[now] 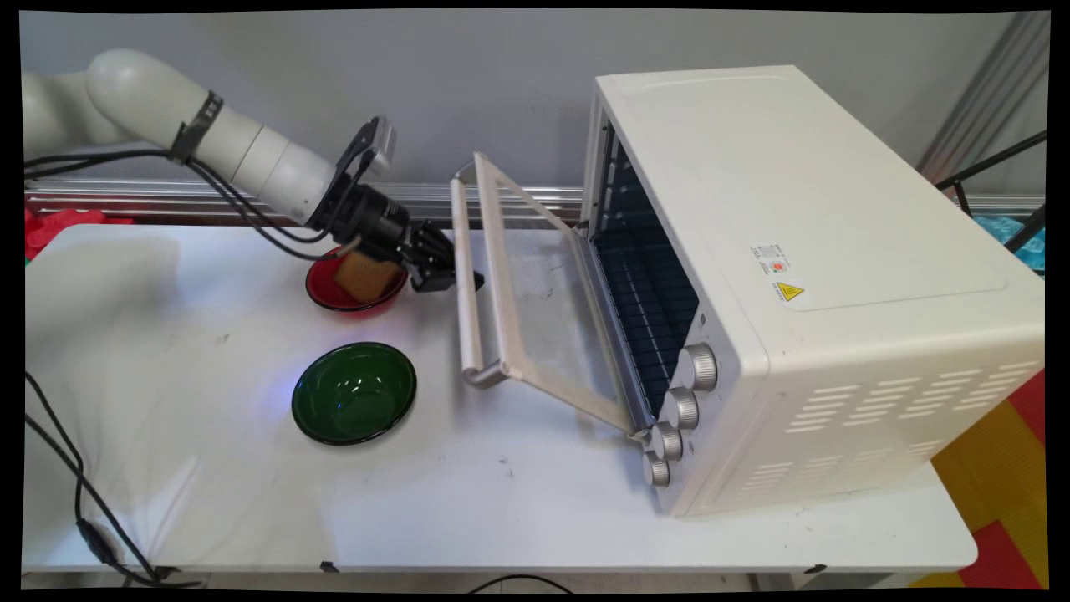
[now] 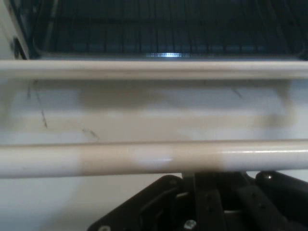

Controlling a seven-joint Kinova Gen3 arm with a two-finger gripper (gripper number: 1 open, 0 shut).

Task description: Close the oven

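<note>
1 toaster oven [image 1: 819, 276], white, on the bench [image 1: 251, 485], door [image 1: 543, 309] dropped part-open, glass pane facing up. 1 handle bar [image 1: 466, 284] along the door's free edge. 4 silver knobs [image 1: 681, 407] in a column on the oven front, beside the opening. 1 wire rack [image 1: 648, 293] inside.

2 bowls, both left of the oven door: 1 red bowl [image 1: 347, 288] nearer the wall, w/ 1 tan sponge-like block [image 1: 365, 276] in it; 1 green bowl [image 1: 354, 393] nearer the camera, nothing in it.

1 gripper [image 1: 458, 280], at the door handle, about mid-length of the bar. Main view: black fingers reach to the bar, a tip showing on the oven side of it. Hand view: the bar [image 2: 154, 156] runs straight across just above the black linkage [image 2: 207, 202]; fingertips hidden behind it. The fingers are shut, neither clamped on the handle nor open around it. Gripper passes just above the red bowl's oven-side rim, apart from the block.
</note>
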